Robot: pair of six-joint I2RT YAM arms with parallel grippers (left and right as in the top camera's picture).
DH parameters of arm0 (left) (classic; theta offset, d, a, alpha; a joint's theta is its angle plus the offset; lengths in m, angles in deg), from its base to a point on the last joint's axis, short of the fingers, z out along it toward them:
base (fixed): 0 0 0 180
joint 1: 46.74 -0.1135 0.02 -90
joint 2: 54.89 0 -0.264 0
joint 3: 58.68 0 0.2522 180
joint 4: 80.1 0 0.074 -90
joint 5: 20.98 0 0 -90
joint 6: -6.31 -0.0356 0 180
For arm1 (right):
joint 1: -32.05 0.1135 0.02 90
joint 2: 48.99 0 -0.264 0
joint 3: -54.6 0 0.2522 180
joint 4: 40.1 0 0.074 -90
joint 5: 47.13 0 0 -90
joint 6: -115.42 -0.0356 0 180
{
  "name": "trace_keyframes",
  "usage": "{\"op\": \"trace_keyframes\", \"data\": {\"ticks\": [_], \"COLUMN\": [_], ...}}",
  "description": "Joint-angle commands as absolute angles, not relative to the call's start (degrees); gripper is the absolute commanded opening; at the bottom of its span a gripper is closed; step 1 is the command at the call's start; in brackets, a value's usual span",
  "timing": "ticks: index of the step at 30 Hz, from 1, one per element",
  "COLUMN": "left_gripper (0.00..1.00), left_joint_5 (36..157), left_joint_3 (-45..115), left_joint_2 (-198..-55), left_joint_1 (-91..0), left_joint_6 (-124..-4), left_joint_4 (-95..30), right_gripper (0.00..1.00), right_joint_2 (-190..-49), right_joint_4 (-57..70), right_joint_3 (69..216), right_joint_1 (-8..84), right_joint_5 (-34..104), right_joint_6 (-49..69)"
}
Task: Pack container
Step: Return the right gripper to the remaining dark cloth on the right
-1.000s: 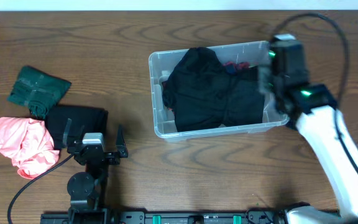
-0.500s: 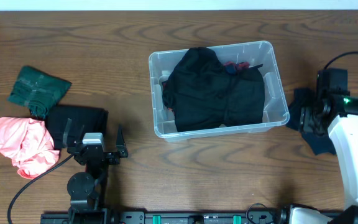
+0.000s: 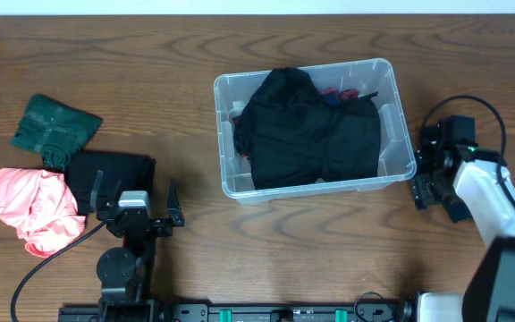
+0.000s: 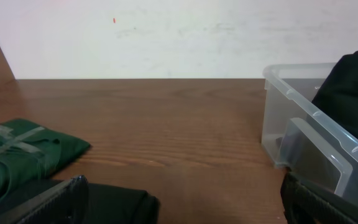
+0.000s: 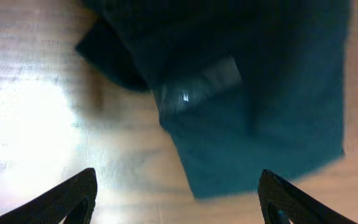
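Hovering spread-fingered over a blurred teal cloth point(image 5: 260, 106), the right tool point(image 5: 178, 196) mostly masks it overhead; left tool point(image 4: 180, 196) gapes too.

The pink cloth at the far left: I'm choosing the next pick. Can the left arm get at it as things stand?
Probably yes. The pink cloth lies uncovered, close to the open, empty left tool; the black cloth beside it does not cover it.

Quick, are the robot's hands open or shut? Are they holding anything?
Left gripper: open, empty.
Right gripper: open, above a dark cloth, not holding it.
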State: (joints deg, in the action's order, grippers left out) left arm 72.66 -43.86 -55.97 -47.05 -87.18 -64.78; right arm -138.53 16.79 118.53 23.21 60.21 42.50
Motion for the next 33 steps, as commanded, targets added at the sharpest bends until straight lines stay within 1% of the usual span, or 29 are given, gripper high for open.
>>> {"op": "trace_keyframes", "data": {"ticks": [1,6,9,10,11,13,14,15,16,19,24,28,33], "left_gripper": [0.98,0.98,0.98,0.98,0.98,0.98,0.98,0.98,0.98,0.98,0.98,0.98,0.98], "left_joint_5": [72.9,72.9,72.9,72.9,72.9,72.9,72.9,72.9,72.9,72.9,72.9,72.9,72.9], "left_joint_3": [-44.7,-44.7,-44.7,-44.7,-44.7,-44.7,-44.7,-44.7,-44.7,-44.7,-44.7,-44.7,-44.7], "left_joint_2": [-55.9,-55.9,-55.9,-55.9,-55.9,-55.9,-55.9,-55.9,-55.9,-55.9,-55.9,-55.9,-55.9], "left_joint_1": [-47.3,-47.3,-47.3,-47.3,-47.3,-47.3,-47.3,-47.3,-47.3,-47.3,-47.3,-47.3,-47.3], "left_joint_6": [-87.9,-87.9,-88.0,-87.9,-88.0,-87.9,-87.9,-87.9,-87.9,-87.9,-87.9,-87.9,-87.9], "left_joint_4": [-62.6,-62.6,-62.6,-62.6,-62.6,-62.6,-62.7,-62.7,-62.6,-62.6,-62.6,-62.6,-62.6], "right_gripper": [0.8,0.8,0.73,0.69,0.63,0.45,0.29,0.11,0.02,0.01,0.01,0.01,0.01], "right_joint_2": [-142.9,-149.4,-151.9,-152.3,-152.3,-152.0,-151.9,-151.8,-151.7,-150.6,-146.3,-139.8,-130.7], "right_joint_4": [13.7,10.3,9.3,8.8,8.2,6.9,6.4,5.9,5.8,6.7,13.1,16.8,15.3], "right_joint_3": [118.2,118.2,118.2,118.2,118.2,118.3,118.4,118.6,118.9,121.0,128.1,134.7,140.2], "right_joint_1": [22.2,20.7,20.0,20.0,20.1,20.1,20.1,20.1,20.1,20.4,20.5,21.1,26.2], "right_joint_5": [60.7,62.2,62.9,62.9,62.5,62.1,61.8,61.4,61.2,58.8,58.8,58.5,55.6], "right_joint_6": [45.2,45.8,45.6,45.2,44.6,43.2,42.6,41.4,40.2,35.9,35.7,35.7,43.1]}}
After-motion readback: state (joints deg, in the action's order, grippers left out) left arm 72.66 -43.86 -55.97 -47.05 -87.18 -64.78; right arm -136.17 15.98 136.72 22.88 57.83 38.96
